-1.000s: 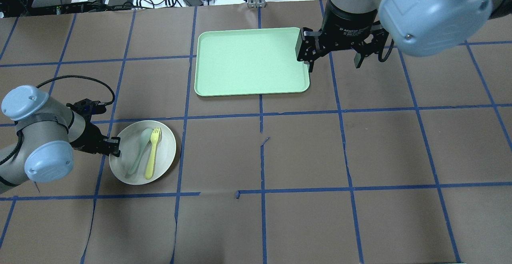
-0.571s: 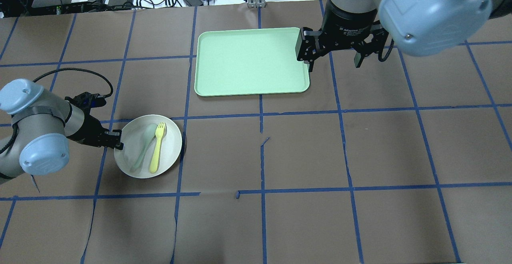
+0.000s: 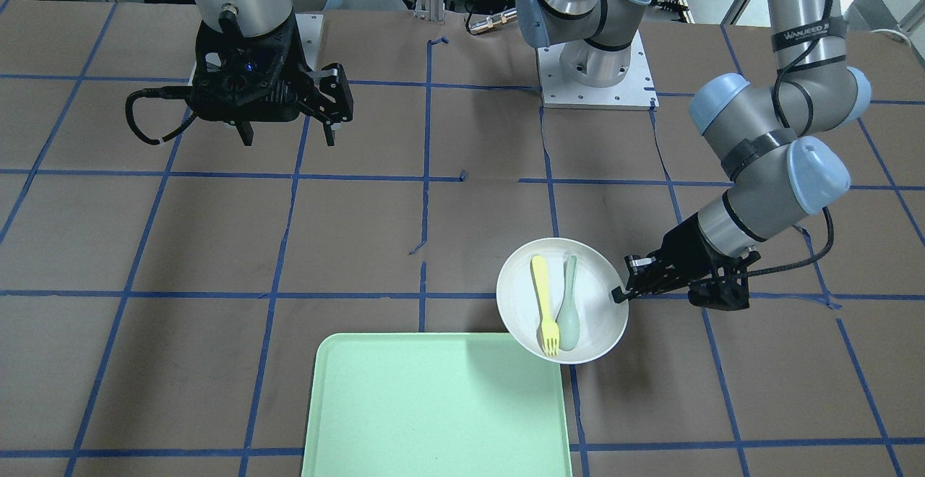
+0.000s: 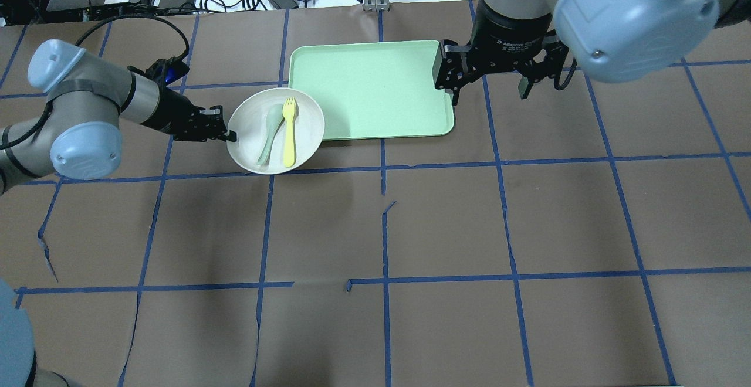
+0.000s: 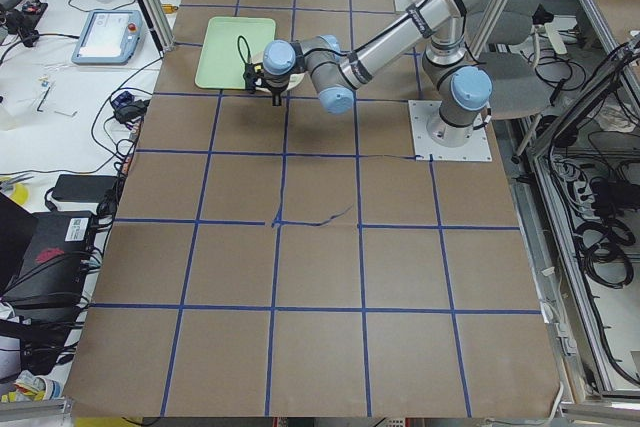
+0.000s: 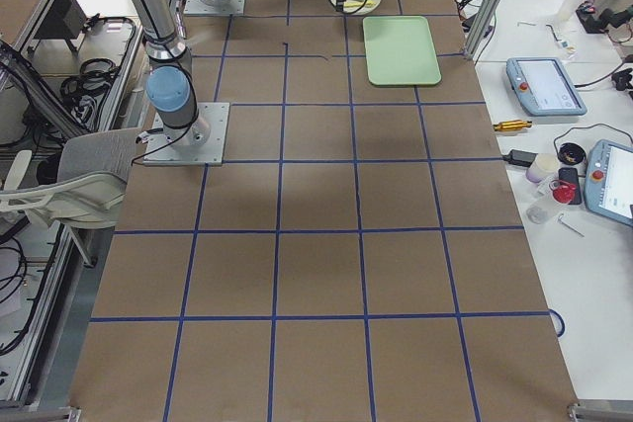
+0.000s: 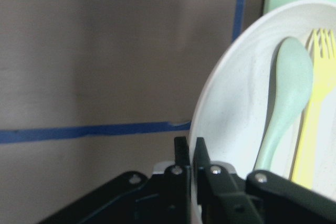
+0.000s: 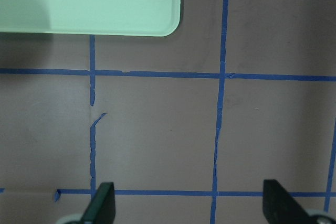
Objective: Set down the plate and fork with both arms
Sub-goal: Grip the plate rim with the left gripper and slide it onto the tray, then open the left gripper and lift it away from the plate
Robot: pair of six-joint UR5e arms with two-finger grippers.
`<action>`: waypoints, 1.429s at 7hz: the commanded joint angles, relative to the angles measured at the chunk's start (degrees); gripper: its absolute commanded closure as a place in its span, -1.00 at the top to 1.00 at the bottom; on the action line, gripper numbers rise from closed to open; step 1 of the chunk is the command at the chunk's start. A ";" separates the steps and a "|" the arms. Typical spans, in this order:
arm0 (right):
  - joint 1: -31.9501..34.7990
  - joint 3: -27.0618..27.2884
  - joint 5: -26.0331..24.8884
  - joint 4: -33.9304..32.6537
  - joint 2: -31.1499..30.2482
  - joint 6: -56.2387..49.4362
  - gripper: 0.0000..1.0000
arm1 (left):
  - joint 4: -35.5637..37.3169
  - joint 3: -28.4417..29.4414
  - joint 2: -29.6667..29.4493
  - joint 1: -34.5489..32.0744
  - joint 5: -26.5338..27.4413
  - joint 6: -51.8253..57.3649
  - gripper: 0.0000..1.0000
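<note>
The plate [image 4: 307,118], carrying the fork [image 4: 288,135] beside a spoon [image 4: 269,132], is gripped at its rim by the left end effector [image 4: 226,135] over the edge of a tray [image 4: 375,88], while the right end effector [image 4: 489,95] is held wide above the counter [image 4: 446,217].

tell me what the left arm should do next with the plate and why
Probably carry the plate further over the tray, then lower it. The left gripper is shut on the plate's rim, and only the plate's edge overlaps the tray's corner. The fork and spoon lie loose in it, so a level, gentle move seems wise.
</note>
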 commanded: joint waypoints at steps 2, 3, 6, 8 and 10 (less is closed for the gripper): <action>0.09 -0.03 -0.03 0.00 0.01 0.00 1.00 | -0.11 20.79 -15.19 -12.75 3.12 -10.79 -1.00; 0.00 -0.29 -0.03 0.00 0.10 0.00 1.00 | -0.11 24.69 -19.33 -14.87 4.27 -12.29 -1.00; 0.00 -0.20 -0.03 0.00 0.10 0.00 1.00 | 2.44 25.25 -22.89 -16.91 5.16 -13.01 -0.86; 0.00 -0.11 0.06 0.00 0.10 0.00 1.00 | 3.32 24.64 -20.79 -16.65 12.41 -10.56 1.00; 0.00 0.06 0.06 0.00 0.10 0.00 1.00 | -2.18 22.81 -15.02 -14.64 17.94 -10.73 1.00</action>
